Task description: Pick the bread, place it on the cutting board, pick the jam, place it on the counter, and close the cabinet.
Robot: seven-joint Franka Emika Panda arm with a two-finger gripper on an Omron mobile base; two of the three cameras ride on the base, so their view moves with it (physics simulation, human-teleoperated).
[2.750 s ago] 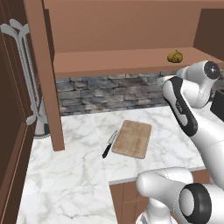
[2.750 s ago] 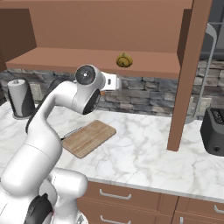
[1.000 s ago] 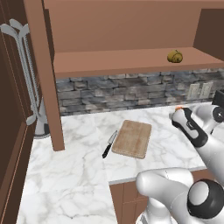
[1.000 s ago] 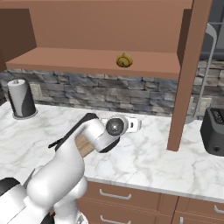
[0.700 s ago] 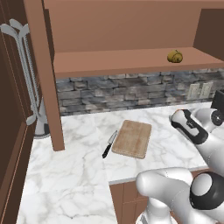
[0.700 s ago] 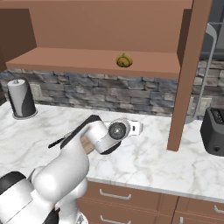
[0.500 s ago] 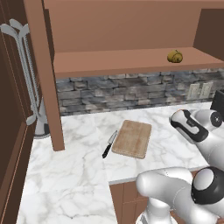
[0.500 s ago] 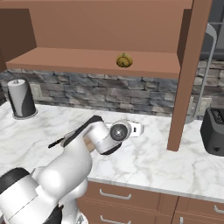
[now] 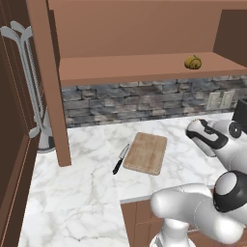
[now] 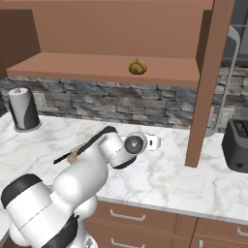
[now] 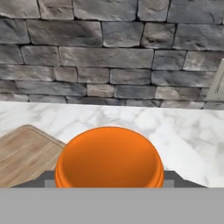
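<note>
The jam (image 11: 109, 159), a squat orange jar, sits right in front of the hand camera with my gripper (image 11: 109, 177) shut on its sides; grey fingers (image 11: 43, 179) flank it. It hangs low over the marble counter (image 11: 175, 131), to the right of the wooden cutting board (image 11: 22, 153). From the left base view the board (image 9: 147, 152) lies flat on the counter (image 9: 82, 183), with my hand (image 9: 198, 129) to its right. The bread (image 9: 193, 61) rests on the shelf of the open cabinet (image 9: 135, 67), and it also shows from the right base (image 10: 138, 67).
A black-handled knife (image 9: 120, 159) lies by the board's left edge. A paper towel roll (image 10: 22, 109) stands at the back left, a dark toaster (image 10: 237, 145) at the right. Stone backsplash (image 11: 109, 65) lies ahead. An open cabinet door (image 10: 210, 82) juts out over the counter.
My arm has come down from shelf height to just above the counter with the jam in its grip. Over the last second it eased slightly to the right.
</note>
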